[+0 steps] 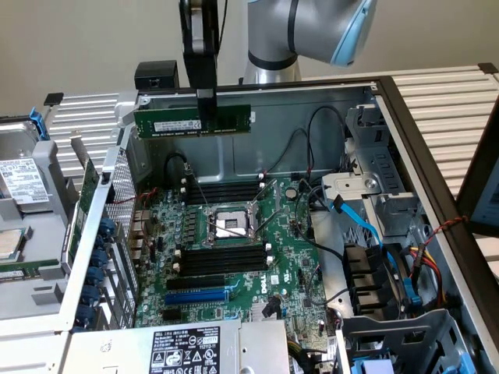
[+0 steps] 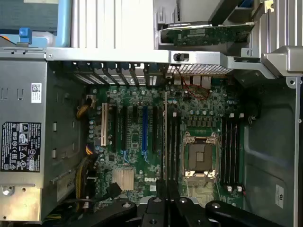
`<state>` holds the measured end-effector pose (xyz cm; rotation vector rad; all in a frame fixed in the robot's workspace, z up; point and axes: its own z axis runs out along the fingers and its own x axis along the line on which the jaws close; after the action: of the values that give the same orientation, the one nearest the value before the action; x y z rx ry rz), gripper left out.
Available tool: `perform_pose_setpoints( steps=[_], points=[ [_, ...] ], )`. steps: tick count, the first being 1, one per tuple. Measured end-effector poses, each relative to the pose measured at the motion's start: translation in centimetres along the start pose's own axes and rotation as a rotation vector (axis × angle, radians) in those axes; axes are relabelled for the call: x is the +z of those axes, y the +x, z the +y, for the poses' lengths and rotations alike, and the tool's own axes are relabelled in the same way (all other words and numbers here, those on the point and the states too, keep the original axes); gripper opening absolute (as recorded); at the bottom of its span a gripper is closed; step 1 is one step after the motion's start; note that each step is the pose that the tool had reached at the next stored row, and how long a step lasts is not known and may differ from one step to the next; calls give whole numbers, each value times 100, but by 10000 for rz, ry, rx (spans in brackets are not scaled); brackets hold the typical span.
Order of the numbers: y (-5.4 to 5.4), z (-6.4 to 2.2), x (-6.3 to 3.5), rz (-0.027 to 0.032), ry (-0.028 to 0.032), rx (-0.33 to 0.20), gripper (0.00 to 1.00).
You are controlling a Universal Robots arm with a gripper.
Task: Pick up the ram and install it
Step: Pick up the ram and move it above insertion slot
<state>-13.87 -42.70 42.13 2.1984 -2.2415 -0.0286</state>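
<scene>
Holding the ram (image 1: 168, 122) above the motherboard (image 1: 288, 257)
Gripper (image 1: 205, 117) pinched its middle, stick level, at twelve o'clock from the processor socket (image 1: 227, 224), exterior view.

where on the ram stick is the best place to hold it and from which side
Grip the ram at the middle of its long top edge, coming from above and clamping its two flat faces. It is long, thin and hangs level, so a middle hold balances it and leaves the bottom contact edge free for the memory slots. The gripper holds it just so.
</scene>
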Motion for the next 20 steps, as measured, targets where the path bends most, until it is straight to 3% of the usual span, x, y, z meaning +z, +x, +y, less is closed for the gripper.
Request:
perform_pose_setpoints(
  steps=[2, 9, 11, 20],
  points=[
    [-92, -34, 47, -20, -1, 0, 13],
    [-132, -70, 93, -39, 0, 0, 13],
    [-131, -70, 93, -53, -45, -5, 13],
    [-153, -117, 193, -131, -121, -4, 13]
  ],
)
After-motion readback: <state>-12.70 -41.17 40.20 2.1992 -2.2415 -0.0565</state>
